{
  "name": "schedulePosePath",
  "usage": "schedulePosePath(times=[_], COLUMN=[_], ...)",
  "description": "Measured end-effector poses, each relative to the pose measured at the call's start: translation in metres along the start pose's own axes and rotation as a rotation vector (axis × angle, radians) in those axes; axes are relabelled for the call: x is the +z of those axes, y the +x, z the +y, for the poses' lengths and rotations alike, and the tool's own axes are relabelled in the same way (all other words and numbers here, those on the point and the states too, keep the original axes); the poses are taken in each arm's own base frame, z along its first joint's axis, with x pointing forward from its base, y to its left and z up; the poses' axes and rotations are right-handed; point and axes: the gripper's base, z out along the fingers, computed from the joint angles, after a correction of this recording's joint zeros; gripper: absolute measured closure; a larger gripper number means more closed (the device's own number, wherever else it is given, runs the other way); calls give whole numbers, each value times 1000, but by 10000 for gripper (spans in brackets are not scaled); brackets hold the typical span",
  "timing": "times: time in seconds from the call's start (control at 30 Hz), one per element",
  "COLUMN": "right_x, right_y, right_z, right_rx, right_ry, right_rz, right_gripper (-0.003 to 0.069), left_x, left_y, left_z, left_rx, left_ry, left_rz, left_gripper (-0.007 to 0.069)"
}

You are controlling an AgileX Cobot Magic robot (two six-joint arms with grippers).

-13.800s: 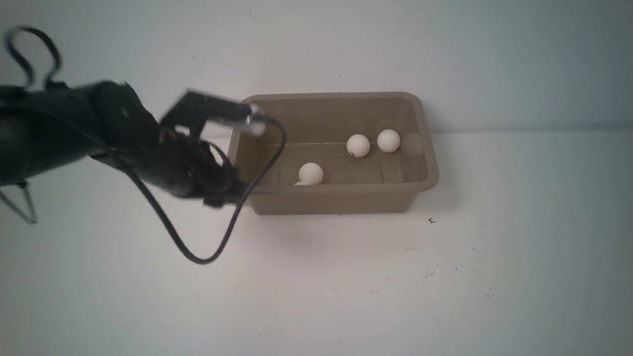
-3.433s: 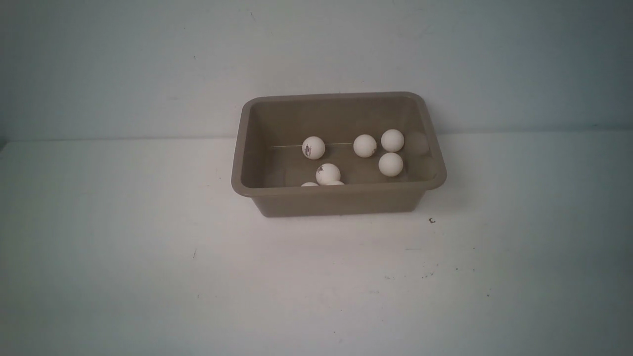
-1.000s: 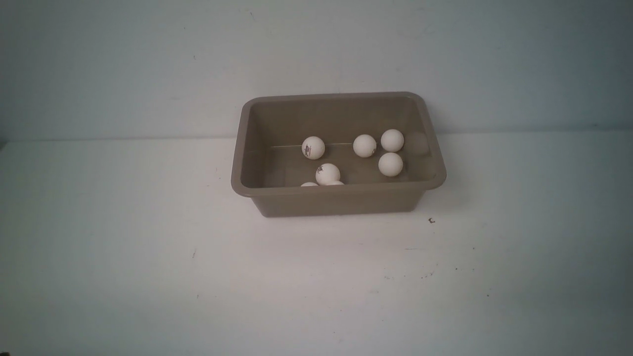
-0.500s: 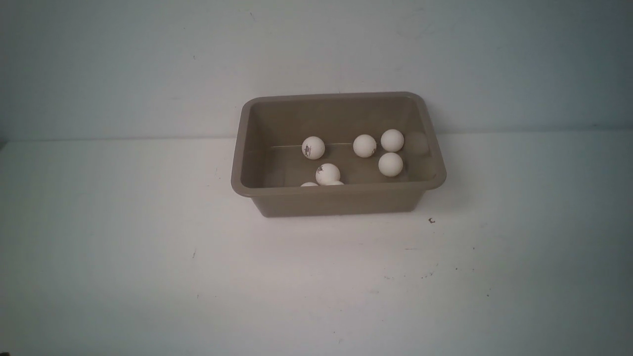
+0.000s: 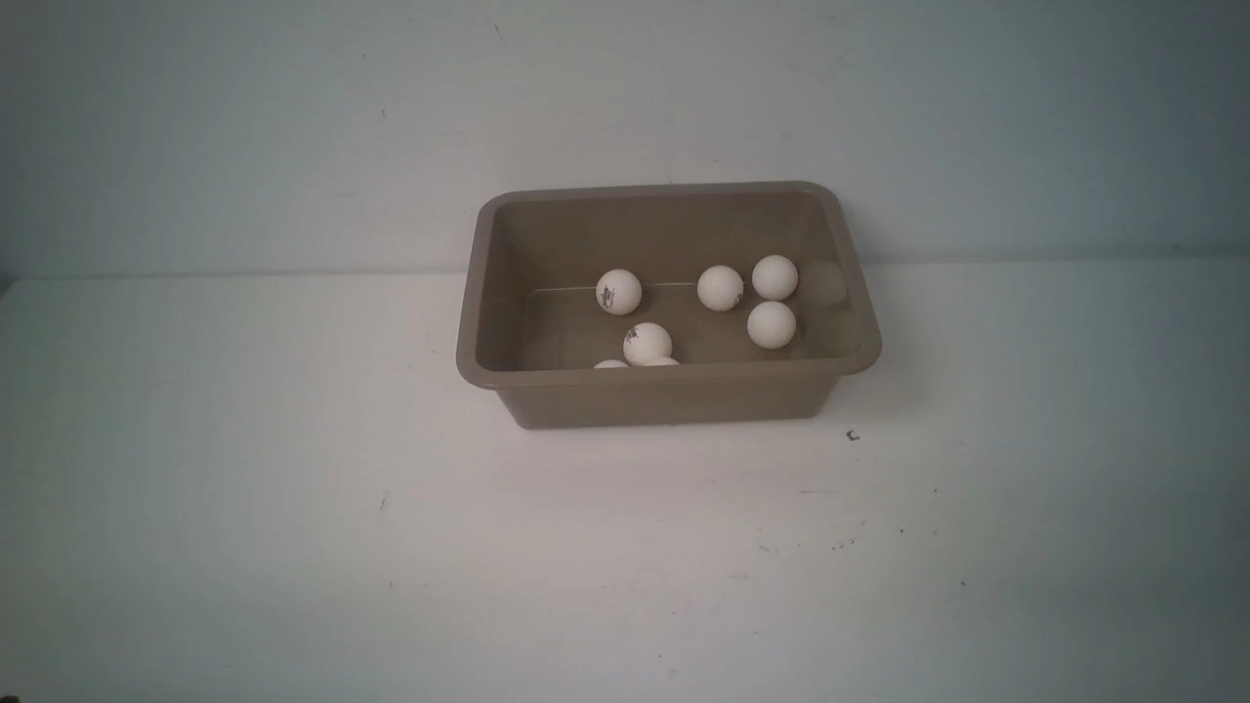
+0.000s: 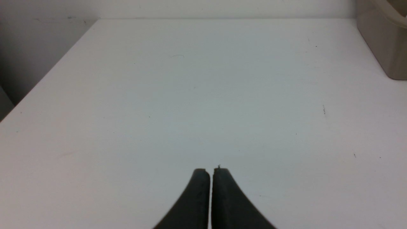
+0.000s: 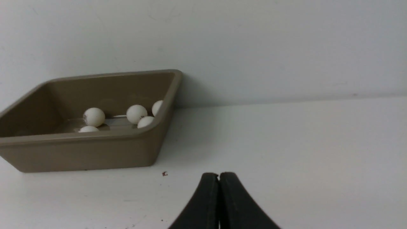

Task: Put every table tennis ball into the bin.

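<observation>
The taupe bin (image 5: 674, 398) stands at the back middle of the white table, against the wall. Several white table tennis balls lie inside it: one with a dark logo (image 5: 619, 292), another with a logo (image 5: 647, 343), and plain ones near the right wall (image 5: 771, 325). No ball shows on the table outside the bin. Neither arm appears in the front view. My left gripper (image 6: 211, 170) is shut and empty over bare table, with the bin's corner (image 6: 386, 47) off to one side. My right gripper (image 7: 219, 174) is shut and empty, short of the bin (image 7: 82, 152) with balls (image 7: 94, 116) in it.
The white table (image 5: 293, 537) runs to the pale wall behind the bin. A small dark speck (image 5: 853, 435) lies just in front of the bin's right corner. The table's left edge (image 6: 47, 76) drops off in the left wrist view.
Nothing in the front view has moved in the last second. Much earlier the left arm was beside the bin and fewer balls lay in it; the arm has since left the front view.
</observation>
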Motion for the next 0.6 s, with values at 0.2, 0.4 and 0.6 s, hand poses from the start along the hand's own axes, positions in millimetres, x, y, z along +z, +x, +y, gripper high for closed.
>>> schedulePosePath(times=[0.2,0.4,0.6], right_x=[0,6,8], right_y=[4,23,36], right_z=[-8,-12,-14], right_rx=[-45,-68,-68], right_ry=[84,100,103], right_rz=[29,4,4], right_gripper=[676,676,676], left_x=[0,0,0], left_y=[0,0,0], left_z=[0,0,0], left_rx=[0,0,0], left_ry=[0,0,0], left_rz=[0,0,0], left_gripper=[629,629,629])
